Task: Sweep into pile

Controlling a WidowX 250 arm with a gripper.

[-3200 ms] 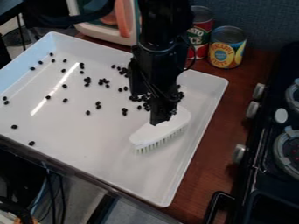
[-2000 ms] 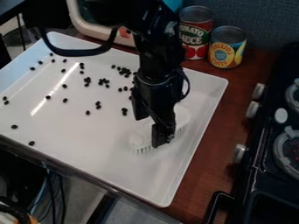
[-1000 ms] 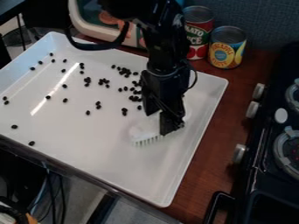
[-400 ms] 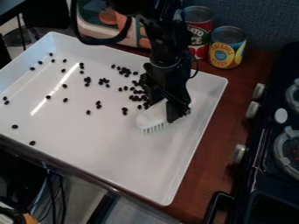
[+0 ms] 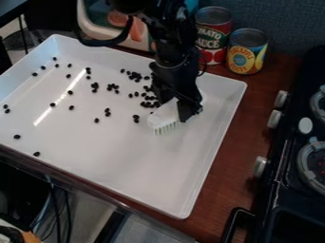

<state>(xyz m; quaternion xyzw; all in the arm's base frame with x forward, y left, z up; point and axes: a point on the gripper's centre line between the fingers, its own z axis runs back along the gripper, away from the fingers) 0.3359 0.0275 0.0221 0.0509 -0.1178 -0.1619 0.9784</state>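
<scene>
The gripper [image 5: 176, 111] is clamped on the white brush [image 5: 163, 116], bristles down, in the tray [image 5: 127, 161], nearer its right edge than its left. Small black pieces [image 5: 136, 120] crowd beside the brush (a loose clump, really), and others lie scattered toward the tray's left edge.

white brush [image 5: 164, 116] partly hidden behind the claw [image 5: 181, 107], arm [image 5: 175, 47] cut off by the top edge, stove [image 5: 283, 161] cut off at the right, scattered dark pieces [image 5: 94, 86] too small to identify
</scene>
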